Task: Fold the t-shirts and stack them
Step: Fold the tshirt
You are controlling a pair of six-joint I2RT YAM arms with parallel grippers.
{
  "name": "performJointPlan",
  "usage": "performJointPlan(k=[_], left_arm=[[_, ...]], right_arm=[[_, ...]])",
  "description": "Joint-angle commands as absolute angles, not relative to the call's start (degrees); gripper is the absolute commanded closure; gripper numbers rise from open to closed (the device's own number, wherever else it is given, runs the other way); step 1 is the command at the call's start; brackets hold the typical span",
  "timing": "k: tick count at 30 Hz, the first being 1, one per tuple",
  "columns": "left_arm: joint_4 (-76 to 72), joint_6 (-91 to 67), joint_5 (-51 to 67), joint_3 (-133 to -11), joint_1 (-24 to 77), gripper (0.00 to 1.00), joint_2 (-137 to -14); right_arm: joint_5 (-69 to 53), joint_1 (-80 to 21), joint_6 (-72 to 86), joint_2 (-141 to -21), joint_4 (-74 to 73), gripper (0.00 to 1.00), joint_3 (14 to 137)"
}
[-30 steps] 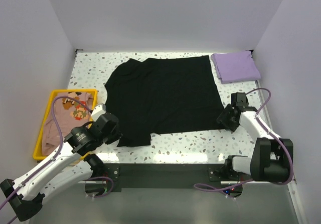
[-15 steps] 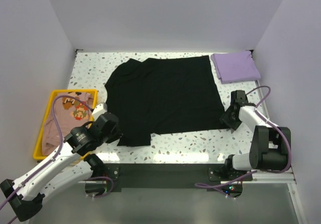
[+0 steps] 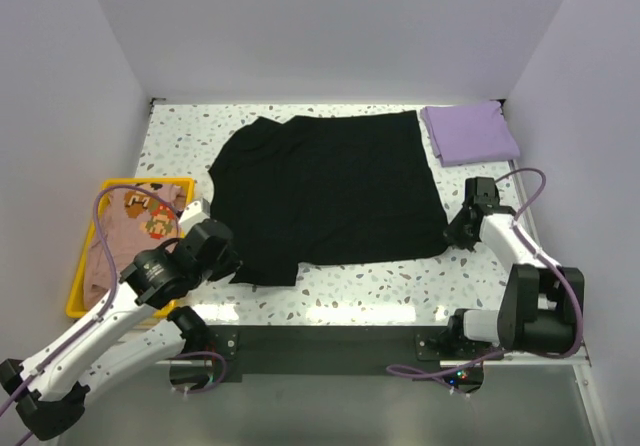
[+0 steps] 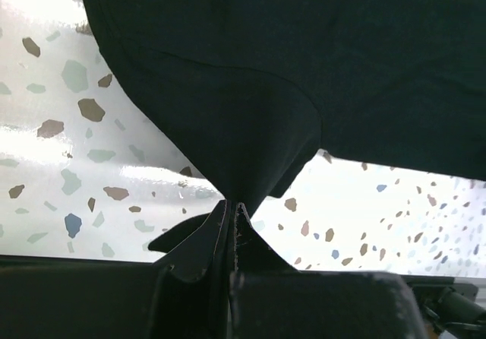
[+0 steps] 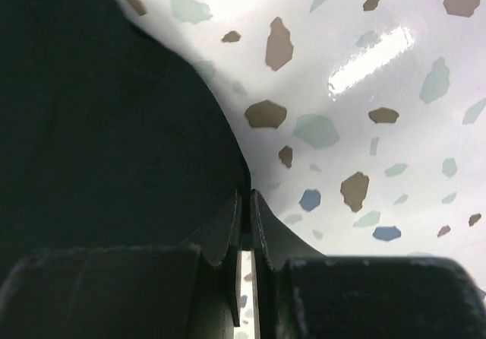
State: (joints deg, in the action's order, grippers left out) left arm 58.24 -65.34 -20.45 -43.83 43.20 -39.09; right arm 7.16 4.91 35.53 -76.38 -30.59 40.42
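From above, your yellow tray [image 3: 75,288] sits at the table's left edge with the peach shirt [image 3: 120,236] bunched inside it. The speckled table [image 3: 400,286] is boxed in by plain pale walls [image 3: 320,26]; the black shirt [image 3: 330,186] lies spread across its middle, and the purple shirt [image 3: 470,133] lies folded at the far right corner. Your left gripper [image 3: 228,266] reaches to the black shirt's near left corner, your right gripper [image 3: 453,234] to its near right corner. On the left wrist, the left gripper [image 4: 231,207] is clamped on a pinched fold of the black shirt [image 4: 266,65]. On the right wrist, the right gripper [image 5: 244,196] is closed at the edge of the black shirt [image 5: 91,126]; you cannot tell whether cloth is caught.
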Motion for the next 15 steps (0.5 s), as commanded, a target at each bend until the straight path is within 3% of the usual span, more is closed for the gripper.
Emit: performJointPlan(k=[1, 15], left_arm=[[62.0, -65.1, -24.2, -48.9, 43.5, 1.0, -38.1], [62.4, -63.4, -21.4, -47.8, 43.5, 1.0, -36.7]], right_arm=[[4.3, 5.1, 34.9, -70.6, -33.7, 1.0, 41.7], [1.8, 7.4, 32.2, -58.6, -44.2, 1.0, 44.2]])
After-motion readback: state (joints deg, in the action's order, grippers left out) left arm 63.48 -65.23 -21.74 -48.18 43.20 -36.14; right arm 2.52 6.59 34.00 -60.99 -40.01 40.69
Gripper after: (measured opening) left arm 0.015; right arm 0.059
